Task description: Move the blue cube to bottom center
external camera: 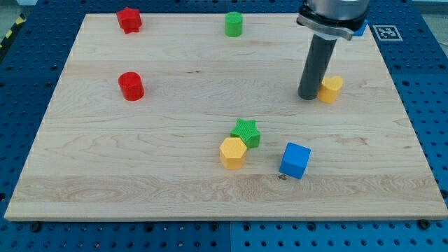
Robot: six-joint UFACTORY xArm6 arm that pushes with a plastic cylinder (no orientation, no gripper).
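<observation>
The blue cube (295, 160) lies on the wooden board (175, 175), right of centre and toward the view's bottom. My tip (308, 96) stands at the view's upper right, well above the blue cube and apart from it. The tip is right beside a small yellow block (330, 89), on that block's left, touching or nearly touching it. Left of the blue cube lie a yellow hexagonal block (232, 152) and a green star (246, 131), close together.
A red star (129, 19) lies at the top left and a red cylinder (131, 86) at the left. A green cylinder (233, 24) stands at the top centre. Something blue (360, 29) peeks out behind the arm at the top right.
</observation>
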